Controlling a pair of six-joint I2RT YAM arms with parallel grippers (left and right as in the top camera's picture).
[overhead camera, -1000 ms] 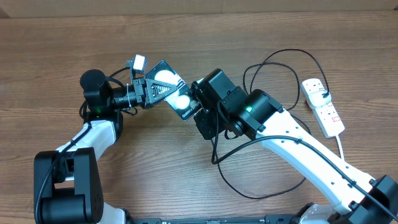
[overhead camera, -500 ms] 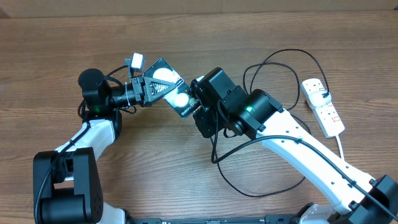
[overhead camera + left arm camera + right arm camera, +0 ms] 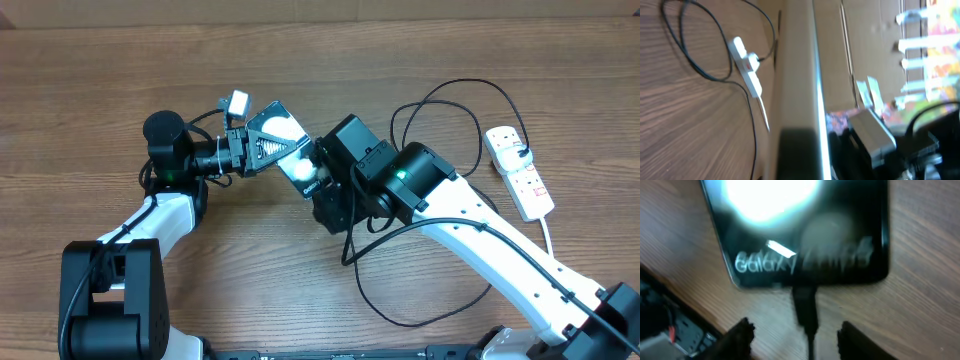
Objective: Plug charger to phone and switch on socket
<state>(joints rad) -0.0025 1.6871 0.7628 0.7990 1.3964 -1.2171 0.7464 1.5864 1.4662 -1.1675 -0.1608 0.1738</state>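
Note:
The phone (image 3: 285, 128), black and glossy, is lifted off the table with my left gripper (image 3: 262, 148) shut on its left end. In the right wrist view the phone (image 3: 800, 235) fills the top, and the charger's connector (image 3: 805, 305) sits in its lower edge. My right gripper (image 3: 800, 340) is open, its fingers (image 3: 742, 335) standing apart on either side of the cable without touching it. The charger cable (image 3: 470, 82) loops across the table to the white socket (image 3: 522, 175). The left wrist view is blurred; the socket (image 3: 746, 62) shows there too.
The right arm's white link (image 3: 500, 250) crosses the lower right, over part of the cable loop. The socket's thick white cord (image 3: 549, 232) runs off towards the front right. A cardboard wall (image 3: 860, 45) stands behind the table.
My right gripper has opened and let go of the connector, which stays in the phone. The left gripper has shifted a little to the right with the phone.

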